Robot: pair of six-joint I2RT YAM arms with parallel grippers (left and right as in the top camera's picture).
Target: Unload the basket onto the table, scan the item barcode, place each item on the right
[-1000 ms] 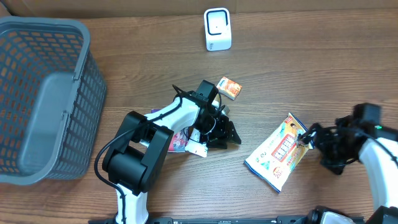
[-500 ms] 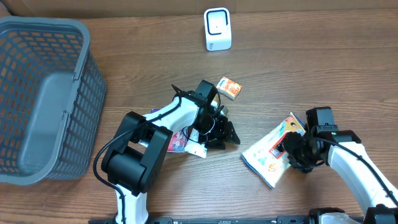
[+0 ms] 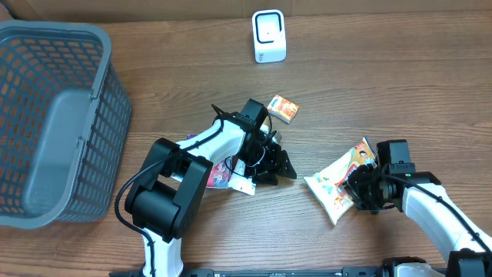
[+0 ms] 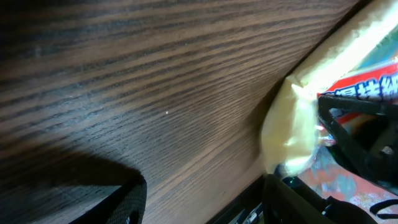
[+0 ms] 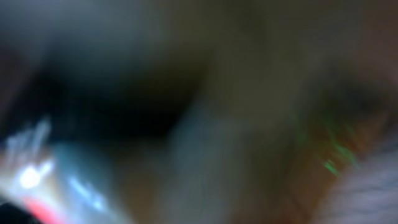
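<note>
One packet (image 4: pixel 292 118) bears blurred, seemingly Chinese characters (image 4: pixel 373 87).

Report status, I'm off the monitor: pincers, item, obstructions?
Left pincer open, empty. Right pincer at snack packet, grip unconfirmed. Small orange box near route to scanner.

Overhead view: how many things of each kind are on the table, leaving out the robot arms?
Basket: 1
Scanner: 1
Small orange box: 1
Packets: 2
White tube: 1
Total: 6
</note>
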